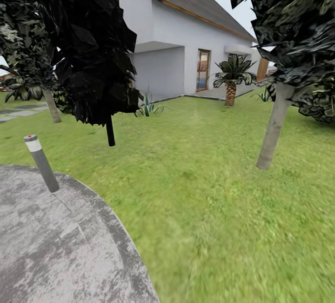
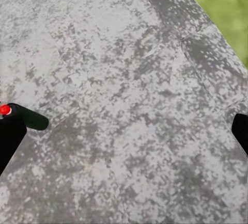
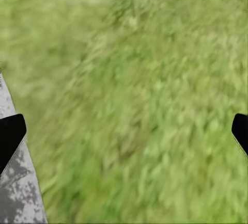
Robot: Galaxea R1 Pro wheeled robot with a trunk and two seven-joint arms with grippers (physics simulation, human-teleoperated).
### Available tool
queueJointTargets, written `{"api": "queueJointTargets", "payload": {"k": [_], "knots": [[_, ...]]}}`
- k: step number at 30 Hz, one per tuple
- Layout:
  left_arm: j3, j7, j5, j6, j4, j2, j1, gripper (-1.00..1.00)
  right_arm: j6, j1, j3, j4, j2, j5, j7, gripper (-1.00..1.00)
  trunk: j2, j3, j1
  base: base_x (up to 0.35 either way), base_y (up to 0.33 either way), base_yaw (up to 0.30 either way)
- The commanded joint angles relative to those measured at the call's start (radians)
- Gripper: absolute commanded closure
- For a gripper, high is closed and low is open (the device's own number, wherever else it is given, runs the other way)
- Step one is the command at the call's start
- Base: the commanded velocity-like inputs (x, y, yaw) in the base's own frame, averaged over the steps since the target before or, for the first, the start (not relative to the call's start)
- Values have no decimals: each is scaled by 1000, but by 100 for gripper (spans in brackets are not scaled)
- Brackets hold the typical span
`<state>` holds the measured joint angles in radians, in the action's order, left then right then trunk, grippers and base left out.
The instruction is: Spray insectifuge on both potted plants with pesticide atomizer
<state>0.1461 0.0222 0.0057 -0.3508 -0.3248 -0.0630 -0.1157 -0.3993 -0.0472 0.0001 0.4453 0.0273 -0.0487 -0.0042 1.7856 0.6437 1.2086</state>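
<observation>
The pesticide atomizer shows at the left edge of the left wrist view; the potted plants are out of view. The head view takes in the garden: green lawn (image 1: 218, 210) and the curved edge of the round mottled grey stone patio (image 1: 60, 252) at the lower left. My left gripper (image 2: 124, 131) hangs open over the patio stone (image 2: 129, 79), with nothing between its dark fingertips (image 2: 10, 136). My right gripper (image 3: 124, 133) is open too, over blurred grass (image 3: 144, 90) beside the patio's rim (image 3: 15, 198).
A grey bollard (image 1: 42, 163) with a red cap stands at the patio's edge; the pesticide atomizer's red top shows beside my left finger. Dark-leaved trees (image 1: 93, 51), a pale trunk (image 1: 274, 126), an agave (image 1: 148, 106), a palm (image 1: 231, 79) and a white house (image 1: 186, 37) lie ahead.
</observation>
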Motion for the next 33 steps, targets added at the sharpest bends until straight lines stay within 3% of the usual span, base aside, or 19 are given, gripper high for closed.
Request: {"api": "queueJointTargets", "payload": {"k": [1, 33], "knots": [[0, 2, 0, -4, 1, 0, -1, -100, -3, 0, 0, 0, 0, -5, 0, -100, 0, 1, 0, 313, -136, 277], [0, 2, 0, -4, 1, 0, -1, -100, -3, 0, 1, 0, -1, -6, 0, -100, 0, 1, 0, 319, -127, 277]]}}
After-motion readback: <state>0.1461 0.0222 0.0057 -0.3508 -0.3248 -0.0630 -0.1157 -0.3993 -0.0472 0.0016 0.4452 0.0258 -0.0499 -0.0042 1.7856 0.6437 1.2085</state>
